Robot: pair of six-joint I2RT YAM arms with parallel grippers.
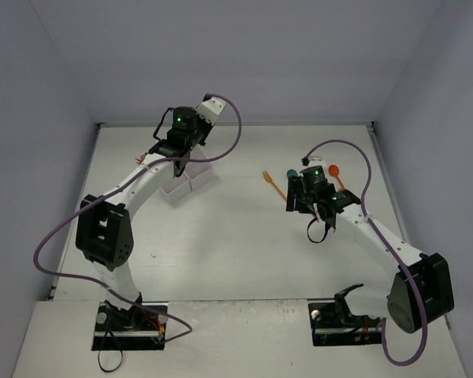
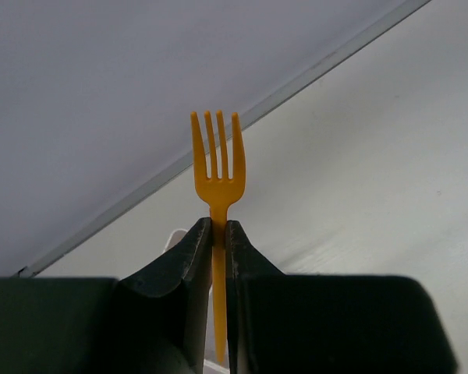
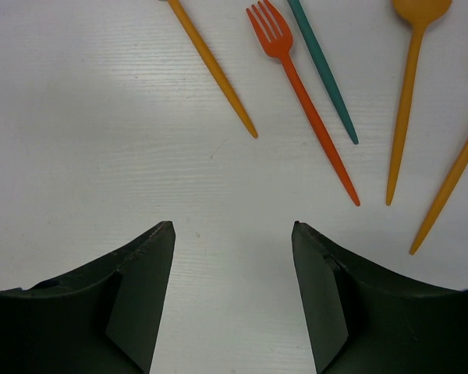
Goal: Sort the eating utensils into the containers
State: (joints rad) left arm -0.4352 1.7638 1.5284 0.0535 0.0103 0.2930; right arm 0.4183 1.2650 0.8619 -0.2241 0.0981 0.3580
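Observation:
In the left wrist view my left gripper (image 2: 218, 230) is shut on the handle of an orange fork (image 2: 217, 167), whose tines point up past the fingertips. From above, the left gripper (image 1: 151, 152) hangs at the back left, just behind the white containers (image 1: 176, 191), with the fork's end (image 1: 142, 160) sticking out. My right gripper (image 3: 234, 226) stands open above bare table, nothing between its fingers. Ahead of it lie an orange handle (image 3: 214, 70), a red-orange fork (image 3: 300, 101), a teal handle (image 3: 324, 70) and an orange spoon (image 3: 409, 101).
Another orange handle (image 3: 448, 187) lies at the right edge of the right wrist view. From above, an orange fork (image 1: 272, 185), a teal spoon (image 1: 291, 174) and a red spoon (image 1: 333, 169) lie round the right gripper (image 1: 297, 198). Purple cables loop off both arms.

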